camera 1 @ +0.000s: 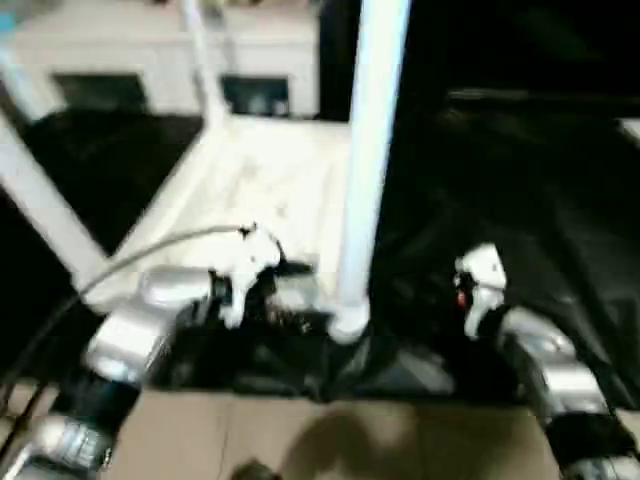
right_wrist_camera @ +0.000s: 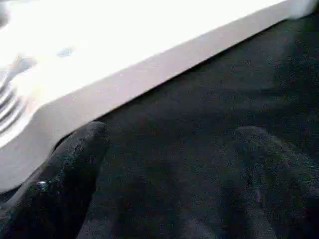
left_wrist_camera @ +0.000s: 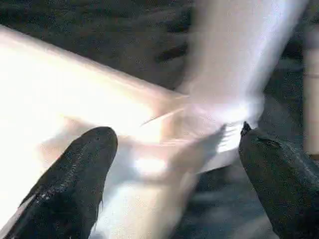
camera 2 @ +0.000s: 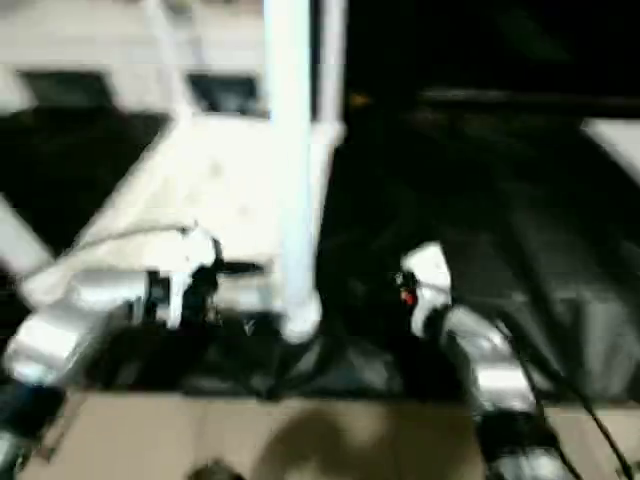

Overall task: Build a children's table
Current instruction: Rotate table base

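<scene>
The children's table lies upside down on a black cloth, the underside of its white top (camera 1: 262, 185) facing up with the raised rim around it. White legs stand up from its corners: a near one (camera 1: 366, 170) in the corner socket (camera 1: 348, 323), one at the left (camera 1: 40, 205) and a far one (camera 1: 203, 62). My left gripper (left_wrist_camera: 172, 169) is open, with its black fingers (left_wrist_camera: 75, 184) on either side of the near socket and the foot of that leg (left_wrist_camera: 239, 59). My right gripper (right_wrist_camera: 164, 181) is open and empty, low over the cloth beside the top's rim (right_wrist_camera: 124, 82).
A white cabinet with glass doors (camera 1: 150, 65) stands behind the table. The black cloth (camera 1: 520, 180) spreads to the right. Tan floor (camera 1: 380, 440) runs along the near edge. A black cable (camera 1: 150, 250) arcs over my left forearm.
</scene>
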Tool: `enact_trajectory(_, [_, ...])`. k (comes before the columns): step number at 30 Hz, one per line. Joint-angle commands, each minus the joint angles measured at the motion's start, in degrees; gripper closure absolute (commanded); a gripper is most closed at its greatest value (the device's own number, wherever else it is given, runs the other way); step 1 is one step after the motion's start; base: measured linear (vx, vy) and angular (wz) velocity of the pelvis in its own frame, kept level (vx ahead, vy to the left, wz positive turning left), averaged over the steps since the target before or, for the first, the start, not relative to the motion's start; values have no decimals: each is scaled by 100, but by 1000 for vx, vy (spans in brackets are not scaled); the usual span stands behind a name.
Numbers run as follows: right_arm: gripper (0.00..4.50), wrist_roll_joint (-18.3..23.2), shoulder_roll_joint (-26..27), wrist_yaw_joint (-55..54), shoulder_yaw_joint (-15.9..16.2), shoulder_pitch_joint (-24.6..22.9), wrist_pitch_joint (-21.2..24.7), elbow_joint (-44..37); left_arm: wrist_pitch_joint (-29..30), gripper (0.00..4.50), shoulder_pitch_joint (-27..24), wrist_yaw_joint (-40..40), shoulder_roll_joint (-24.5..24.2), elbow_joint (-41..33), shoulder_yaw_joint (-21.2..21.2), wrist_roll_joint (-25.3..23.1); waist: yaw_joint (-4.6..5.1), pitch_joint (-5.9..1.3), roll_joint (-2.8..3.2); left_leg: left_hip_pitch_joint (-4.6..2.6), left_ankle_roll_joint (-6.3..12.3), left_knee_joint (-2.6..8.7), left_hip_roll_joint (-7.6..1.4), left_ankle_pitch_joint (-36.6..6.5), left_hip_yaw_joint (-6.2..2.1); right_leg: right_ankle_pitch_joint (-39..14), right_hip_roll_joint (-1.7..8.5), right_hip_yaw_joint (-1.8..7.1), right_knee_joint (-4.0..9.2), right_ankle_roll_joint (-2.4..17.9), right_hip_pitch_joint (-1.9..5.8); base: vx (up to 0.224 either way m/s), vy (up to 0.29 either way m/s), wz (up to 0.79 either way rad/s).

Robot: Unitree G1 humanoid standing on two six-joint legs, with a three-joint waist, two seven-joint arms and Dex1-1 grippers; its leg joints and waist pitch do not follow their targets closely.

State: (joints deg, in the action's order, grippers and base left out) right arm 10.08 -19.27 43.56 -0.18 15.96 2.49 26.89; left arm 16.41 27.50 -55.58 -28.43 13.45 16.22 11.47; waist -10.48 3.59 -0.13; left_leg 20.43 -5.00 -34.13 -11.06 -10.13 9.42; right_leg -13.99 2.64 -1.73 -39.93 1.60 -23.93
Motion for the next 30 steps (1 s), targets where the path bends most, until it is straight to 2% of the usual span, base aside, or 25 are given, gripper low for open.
enact_trajectory(1, [0, -107, -100, 58, 48, 1, 79, -223, -151, 39, 140, 119, -28, 236, 29, -206, 72, -459, 19, -24, 497, 213, -102, -173, -5, 814, 279, 277, 542, 957, 281, 1, -36, 20])
enact_trajectory(2, [0, -120, -187, 82, 58, -64, 183, -428, -180, 42, 230, -14, -38, 366, 50, -149, 38, -464, 21, 22, 394, 215, -121, -366, -6, 775, 322, 239, 581, 1020, 318, 0, 0, 0])
enact_trajectory(3, [0, -98, -215, 90, 62, -91, 237, -516, -156, 42, 245, -115, -40, 378, 51, -86, 64, -473, 50, 21, 336, 233, -144, -576, -9, 578, 354, 216, 600, 1065, 333, 0, 0, 0])
enact_trajectory(4, [0, -83, -234, 86, 64, -104, 285, -581, -189, 53, 269, -193, -51, 412, 73, -76, 70, -471, 44, 47, 294, 253, -149, -588, -20, 503, 369, 206, 609, 1058, 368, 0, 0, 0])
enact_trajectory(5, [0, -78, -249, 85, 68, -108, 316, -618, -238, 53, 297, -234, -66, 462, 107, -108, 105, -440, 52, 52, 194, 291, -167, -748, -26, 170, 395, 194, 659, 1020, 362, 0, 0, 0])
enact_trajectory(6, [0, -70, -293, 99, 98, -130, 385, -721, -347, 79, 334, -413, -92, 562, 164, -161, 119, -433, 60, 55, 164, 310, -168, -810, -30, 2, 407, 187, 686, 999, 376, 0, 0, 0])
enact_trajectory(8, [0, -40, -354, 170, 145, -176, 492, -884, -376, 84, 359, -748, -149, 637, 232, -165, 146, -421, 68, 50, 92, 339, -177, -907, -33, -318, 432, 196, 735, 913, 383, 0, 0, 0])
enact_trajectory(10, [0, -47, -477, 337, 230, -277, 633, -1133, -435, 92, 428, -1053, -154, 788, 242, -127, 190, -395, 72, 13, 36, 390, -193, -1126, -35, -640, 453, 192, 795, 876, 381, 0, 0, 0])
enact_trajectory(11, [0, -53, -509, 382, 251, -297, 646, -1172, -442, 120, 439, -1090, -151, 803, 238, -111, 210, -404, 53, 21, 25, 388, -186, -1115, -31, -641, 463, 198, 801, 871, 412, 0, 0, 0])
enact_trajectory(15, [0, -72, -688, 592, 348, -394, 778, -1405, -540, 138, 507, -1341, -141, 921, 324, -124, 237, -408, 44, 42, 92, 361, -177, -912, -17, -344, 471, 210, 783, 945, 419, 0, 0, 0])
enact_trajectory(17, [0, -87, -776, 674, 402, -422, 835, -1512, -697, 165, 570, -1316, -106, 1118, 406, -283, 235, -413, 35, 55, 125, 352, -170, -837, -16, -279, 473, 207, 777, 921, 435, 0, 0, 0])
enact_trajectory(19, [0, -111, -893, 804, 479, -461, 883, -1673, -1010, 169, 702, -1161, -31, 1485, 516, -584, 234, -407, 30, 45, 153, 344, -162, -844, -9, -334, 447, 203, 804, 875, 426, 0, 0, 0])
enact_trajectory(21, [0, -119, -941, 846, 509, -481, 907, -1760, -1108, 184, 759, -1137, 5, 1628, 536, -680, 226, -421, 36, 44, 158, 339, -177, -800, -20, -254, 467, 205, 783, 839, 437, 0, 0, 0])
enact_trajectory(22, [0, -113, -1013, 886, 544, -498, 967, -1938, -1131, 184, 832, -1376, -5, 1769, 647, -769, 224, -417, 103, 41, 138, 345, -178, -812, -32, -261, 464, 202, 787, 854, 425, 0, 0, 0])
enact_trajectory(23, [0, -113, -1013, 886, 544, -498, 967, -1938, -1131, 207, 832, -1376, -5, 1769, 647, -769, 227, -422, 77, 31, 134, 344, -184, -843, -24, -249, 462, 204, 793, 856, 424, 0, 0, 0])
enact_trajectory(26, [0, -92, -1069, 922, 550, -493, 1042, -2059, -1123, 218, 860, -1597, -46, 1821, 739, -804, 225, -419, 87, 35, 105, 341, -189, -879, -25, -162, 472, 210, 776, 973, 429, 0, 0, 0])
enact_trajectory(27, [0, -92, -1098, 948, 548, -486, 1053, -2077, -1132, 244, 870, -1573, -43, 1839, 740, -819, 222, -421, 94, 30, 96, 341, -190, -889, -27, -155, 470, 206, 769, 991, 429, 0, 0, 0])
enact_trajectory(30, [0, -5, -1198, 1090, 562, -492, 1165, -2175, -1209, 257, 915, -1601, -14, 1964, 740, -857, 219, -420, 82, 36, 104, 339, -183, -912, -29, -158, 466, 201, 773, 1030, 445, 0, 0, 0])
